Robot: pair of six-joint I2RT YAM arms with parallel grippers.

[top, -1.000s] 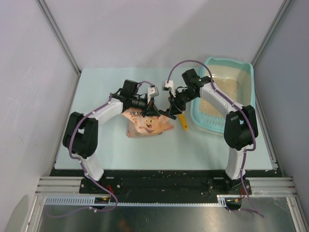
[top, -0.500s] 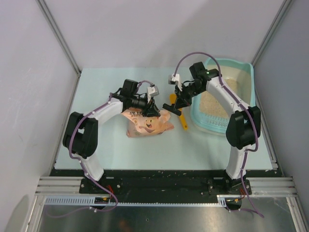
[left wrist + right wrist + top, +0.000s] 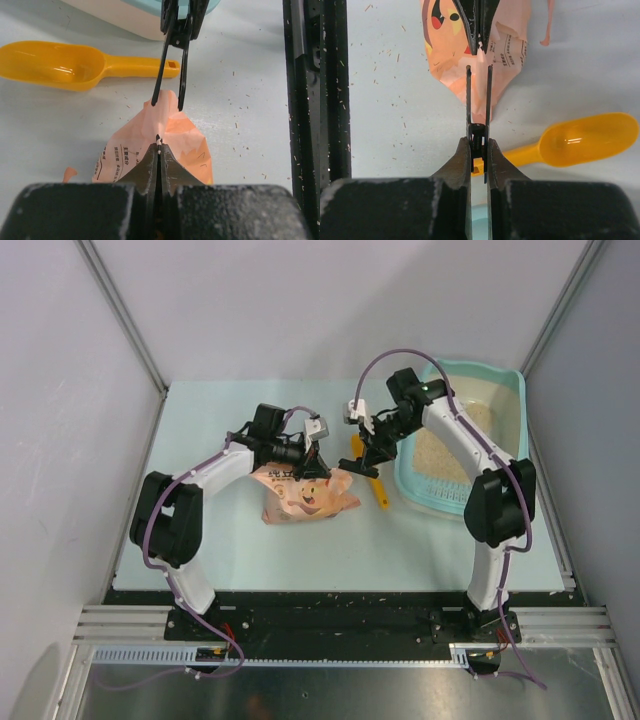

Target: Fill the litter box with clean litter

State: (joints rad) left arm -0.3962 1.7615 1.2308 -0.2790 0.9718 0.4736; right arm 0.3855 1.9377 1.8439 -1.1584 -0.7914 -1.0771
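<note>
The left gripper (image 3: 159,142) is closed on the bag's (image 3: 186,134) top edge. The right gripper (image 3: 479,150), nearly closed, holds a black clip (image 3: 478,131) whose prongs straddle the bag's peak. The litter box (image 3: 505,390) on the tabletop's (image 3: 200,420) right holds litter (image 3: 432,455).

— What is the bag (image 3: 190,145) made of?
— Thin, crinkly stuff, like paper or soft plastic. It looks dull, not shiny.
— And the scoop (image 3: 65,62)?
— Smooth orange plastic. It is shiny and a bit see-through.
— The box (image 3: 475,366)?
— Smooth pale teal plastic. The litter (image 3: 435,462) in it is fine and grainy, like sand.
— The table (image 3: 250,75)?
— Flat and matt, with little bits on it. The clip (image 3: 478,131) is thin, black and smooth.
</note>
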